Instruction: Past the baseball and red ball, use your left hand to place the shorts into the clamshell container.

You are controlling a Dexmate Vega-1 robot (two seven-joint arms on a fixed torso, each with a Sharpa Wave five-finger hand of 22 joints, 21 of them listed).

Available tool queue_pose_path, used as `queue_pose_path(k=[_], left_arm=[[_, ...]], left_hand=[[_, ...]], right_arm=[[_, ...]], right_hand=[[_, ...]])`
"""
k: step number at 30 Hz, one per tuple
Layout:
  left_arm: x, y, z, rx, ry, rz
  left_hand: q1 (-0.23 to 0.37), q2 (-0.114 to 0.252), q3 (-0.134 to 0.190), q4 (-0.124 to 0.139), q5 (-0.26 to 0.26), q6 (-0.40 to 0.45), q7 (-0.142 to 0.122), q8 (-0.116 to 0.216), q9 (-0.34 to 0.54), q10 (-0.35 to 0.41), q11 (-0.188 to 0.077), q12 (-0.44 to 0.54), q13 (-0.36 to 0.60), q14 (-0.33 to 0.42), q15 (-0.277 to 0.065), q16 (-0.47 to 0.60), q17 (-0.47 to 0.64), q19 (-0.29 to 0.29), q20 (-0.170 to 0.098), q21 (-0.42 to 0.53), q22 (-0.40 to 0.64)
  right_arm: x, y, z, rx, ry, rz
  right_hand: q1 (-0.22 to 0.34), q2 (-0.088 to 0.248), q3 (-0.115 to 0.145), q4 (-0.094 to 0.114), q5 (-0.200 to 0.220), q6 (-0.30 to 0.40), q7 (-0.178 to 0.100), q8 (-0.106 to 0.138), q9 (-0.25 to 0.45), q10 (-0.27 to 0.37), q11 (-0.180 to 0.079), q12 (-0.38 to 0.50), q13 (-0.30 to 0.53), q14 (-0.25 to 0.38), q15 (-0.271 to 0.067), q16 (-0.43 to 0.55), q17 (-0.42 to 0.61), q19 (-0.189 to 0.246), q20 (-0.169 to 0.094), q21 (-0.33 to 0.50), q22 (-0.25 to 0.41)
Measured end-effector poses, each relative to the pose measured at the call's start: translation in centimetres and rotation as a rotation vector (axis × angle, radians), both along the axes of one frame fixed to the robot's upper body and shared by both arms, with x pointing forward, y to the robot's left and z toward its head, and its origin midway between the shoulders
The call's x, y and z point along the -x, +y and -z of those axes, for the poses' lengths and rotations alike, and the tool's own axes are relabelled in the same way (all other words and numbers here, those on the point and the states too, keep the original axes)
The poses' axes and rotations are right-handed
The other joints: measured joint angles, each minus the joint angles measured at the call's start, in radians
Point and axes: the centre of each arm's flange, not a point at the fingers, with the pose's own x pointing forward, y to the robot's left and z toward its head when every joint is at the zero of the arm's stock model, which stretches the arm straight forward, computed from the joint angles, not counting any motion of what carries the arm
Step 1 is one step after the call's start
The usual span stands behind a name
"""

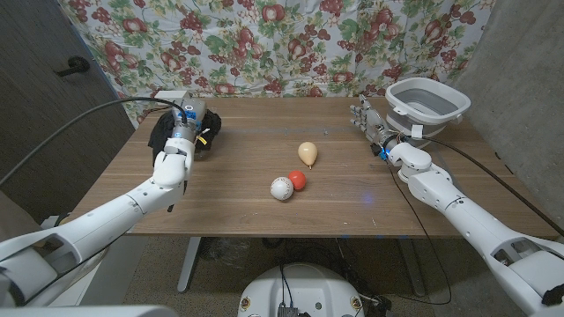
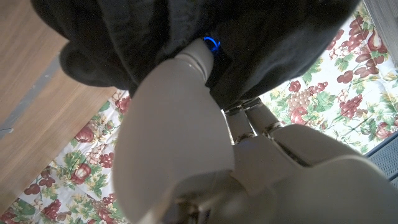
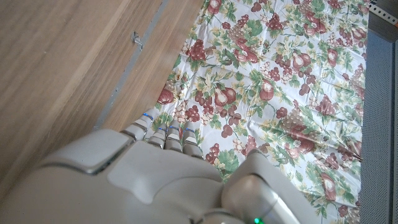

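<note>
Black shorts [image 1: 167,132] are grasped by the left hand [image 1: 187,132] at the worktop's [image 1: 238,202] far left corner. The right hand [image 1: 368,119] is held empty, fingers [image 1: 359,113] released, beside a grey tub [image 1: 427,104].

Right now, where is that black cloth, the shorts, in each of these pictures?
Head view: the shorts lie at the table's far left corner, under the left hand.
Left wrist view: dark cloth just past that hand's fingers.
Right wrist view: none seen.
Shared landmark: the flowered fruit-print curtain.
</note>
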Motion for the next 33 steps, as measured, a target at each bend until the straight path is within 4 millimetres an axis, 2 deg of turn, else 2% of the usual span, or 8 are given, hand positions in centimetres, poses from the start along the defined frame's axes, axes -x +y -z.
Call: queue_pose_path(k=[33], left_arm=[[-2.8, 0.0, 1.9, 0.039, 0.138, -0.013]], left_hand=[[-0.005, 0.005, 0.000, 0.000, 0.002, 0.000, 0.000, -0.006, -0.012, 0.000, 0.000, -0.007, -0.005, -0.003, -0.003, 0.003, 0.002, 0.000, 0.000, 0.005, 0.000]], right_arm=[[0.0, 0.1, 0.3, -0.002, 0.003, -0.002]], right_hand=[[0.000, 0.000, 0.000, 0.000, 0.000, 0.000, 0.000, 0.000, 0.000, 0.000, 0.000, 0.000, 0.000, 0.000, 0.000, 0.000, 0.000, 0.000, 0.000, 0.000, 0.000]])
